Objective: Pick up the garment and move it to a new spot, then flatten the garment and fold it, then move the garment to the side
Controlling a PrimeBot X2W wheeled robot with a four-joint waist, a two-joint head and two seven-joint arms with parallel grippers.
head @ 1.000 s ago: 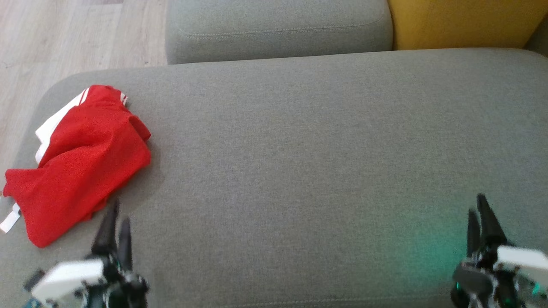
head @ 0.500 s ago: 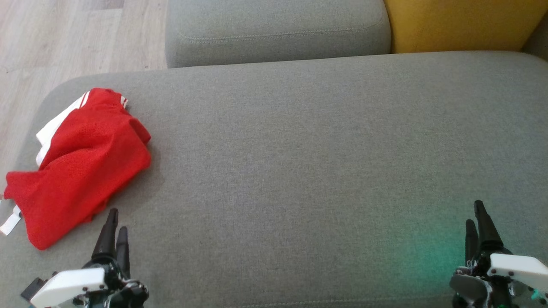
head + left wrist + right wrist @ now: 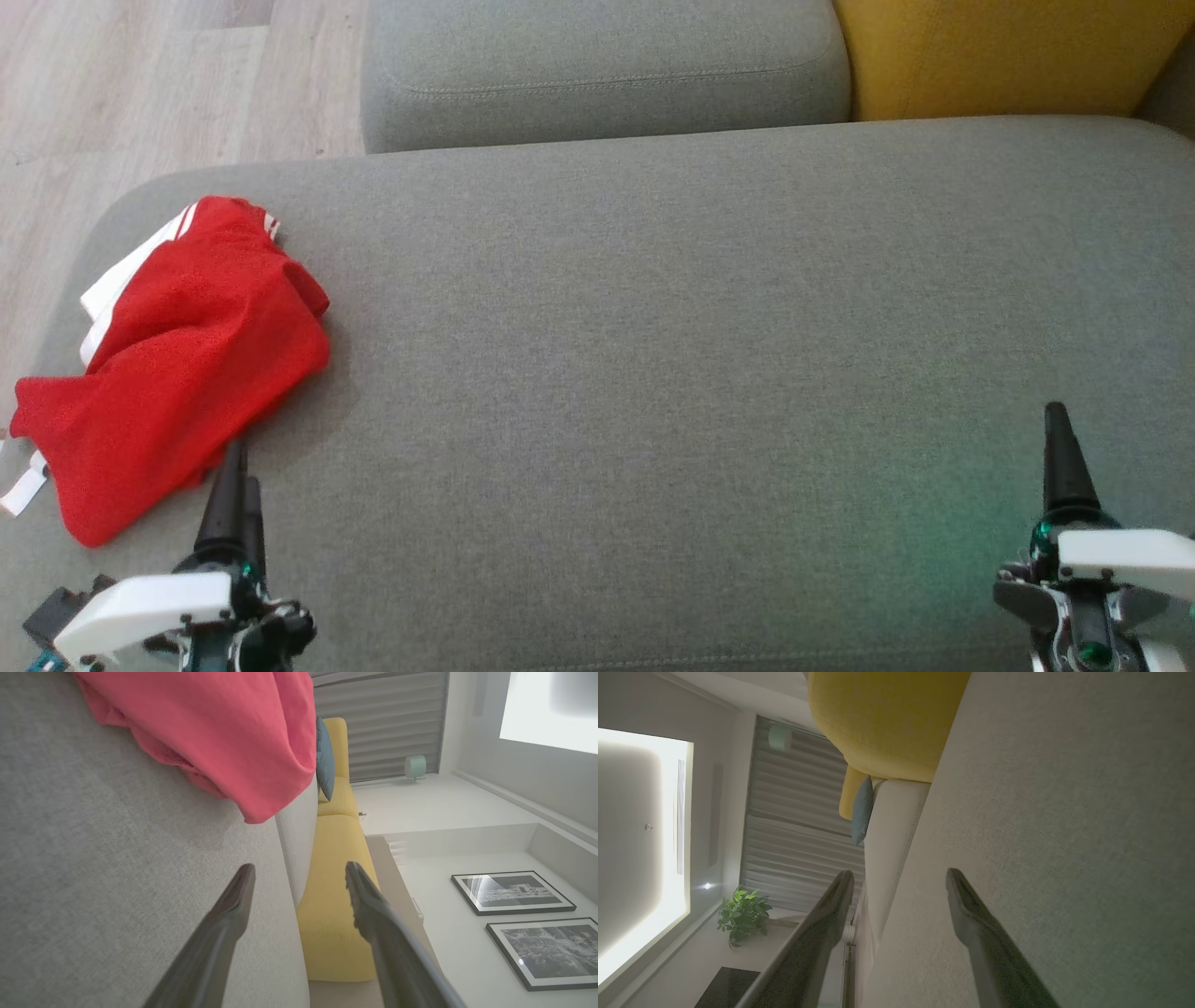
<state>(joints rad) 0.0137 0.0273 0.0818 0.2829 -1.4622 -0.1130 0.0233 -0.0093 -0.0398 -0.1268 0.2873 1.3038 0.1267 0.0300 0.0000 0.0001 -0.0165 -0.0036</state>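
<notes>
Where the garment lies: red garment (image 3: 177, 364) in a loose heap on the left end of the grey seat cushion (image 3: 653, 327), close to its rounded left edge.
Writing: white stripes run along the upper left side of the garment; a white strip (image 3: 21, 492) sticks out at its lower left, too small to tell if it has letters.
Left gripper: the left gripper (image 3: 241, 467) is spread wide with nothing between its fingers. In the head view a fingertip stands at the lower hem of the garment; the left wrist view (image 3: 300, 867) shows the cloth ahead, apart from both fingers.
Right gripper: the right gripper (image 3: 1056, 415) is near the lower right of the cushion, and in its wrist view (image 3: 900, 873) the fingers are wide apart and hold nothing.
Change since one second ago: the garment keeps the same shape and place. The whole picture sits a little lower, so the camera moved. The right gripper showed two fingers then, one finger now.
Edges: wooden floor (image 3: 93, 93) to the left, grey back cushion (image 3: 607, 65) and yellow cushion (image 3: 1008, 51) behind.
Room: a broad stretch of grey seat lies between the garment and the right gripper.
</notes>
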